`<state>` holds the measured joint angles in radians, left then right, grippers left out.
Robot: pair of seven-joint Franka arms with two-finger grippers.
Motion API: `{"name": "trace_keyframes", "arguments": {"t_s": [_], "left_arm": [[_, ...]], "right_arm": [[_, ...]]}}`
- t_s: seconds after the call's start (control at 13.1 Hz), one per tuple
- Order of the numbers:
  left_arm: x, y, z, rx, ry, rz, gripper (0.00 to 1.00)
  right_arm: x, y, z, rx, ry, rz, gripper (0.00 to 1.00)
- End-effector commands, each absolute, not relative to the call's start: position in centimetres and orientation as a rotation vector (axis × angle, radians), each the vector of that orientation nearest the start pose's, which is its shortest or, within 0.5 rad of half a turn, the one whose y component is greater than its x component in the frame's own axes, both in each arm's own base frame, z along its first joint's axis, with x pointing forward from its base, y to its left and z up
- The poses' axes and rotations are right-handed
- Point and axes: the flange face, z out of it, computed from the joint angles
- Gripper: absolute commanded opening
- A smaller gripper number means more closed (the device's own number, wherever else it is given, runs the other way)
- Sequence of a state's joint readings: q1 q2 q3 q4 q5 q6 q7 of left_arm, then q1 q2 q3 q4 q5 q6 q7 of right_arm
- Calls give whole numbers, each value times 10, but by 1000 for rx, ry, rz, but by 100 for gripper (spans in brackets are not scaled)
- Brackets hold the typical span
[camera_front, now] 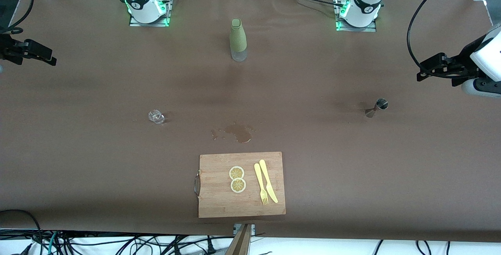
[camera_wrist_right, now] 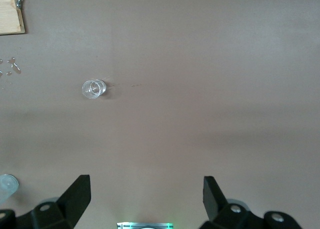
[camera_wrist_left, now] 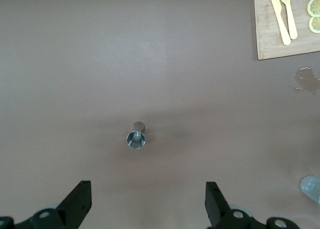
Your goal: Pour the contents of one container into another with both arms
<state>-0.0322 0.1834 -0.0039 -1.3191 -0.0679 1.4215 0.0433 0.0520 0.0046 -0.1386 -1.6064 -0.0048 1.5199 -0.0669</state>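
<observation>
A small metal jigger point(camera_front: 376, 107) point(camera_wrist_left: 136, 138) stands on the brown table toward the left arm's end. A small clear glass point(camera_front: 156, 116) point(camera_wrist_right: 93, 89) stands toward the right arm's end. Between the two arm bases stands a bottle point(camera_front: 238, 39) with a green sleeve, nearer to the front camera than both. My left gripper point(camera_front: 426, 73) point(camera_wrist_left: 147, 204) hangs open over the table edge at its end, apart from the jigger. My right gripper point(camera_front: 49, 57) point(camera_wrist_right: 146, 199) hangs open over its own end, apart from the glass. Neither holds anything.
A wooden cutting board point(camera_front: 219, 196) point(camera_wrist_left: 272, 44) lies near the front edge with two lemon slices point(camera_front: 237, 179), a yellow knife and fork point(camera_front: 265, 186). A wet spill point(camera_front: 236, 132) point(camera_wrist_left: 306, 80) marks the cloth between board and bottle. Cables run along the table's edges.
</observation>
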Motion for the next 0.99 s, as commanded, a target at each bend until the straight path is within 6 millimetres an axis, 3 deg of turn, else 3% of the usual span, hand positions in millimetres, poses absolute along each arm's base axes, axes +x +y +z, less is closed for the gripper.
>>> {"name": "trace_keyframes", "arguments": {"t_s": [0.0, 0.61, 0.76, 0.92], "left_arm": [[598, -28, 628, -3169, 113, 120, 100], [599, -23, 626, -3179, 140, 124, 100], [599, -19, 625, -3164, 360, 126, 100], [600, 4, 620, -3137, 582, 133, 100]], "right_arm": [[546, -48, 606, -3121, 45, 142, 100], [546, -48, 606, -3121, 45, 142, 100], [546, -48, 606, -3121, 45, 142, 100], [546, -48, 606, -3121, 45, 142, 100]]}}
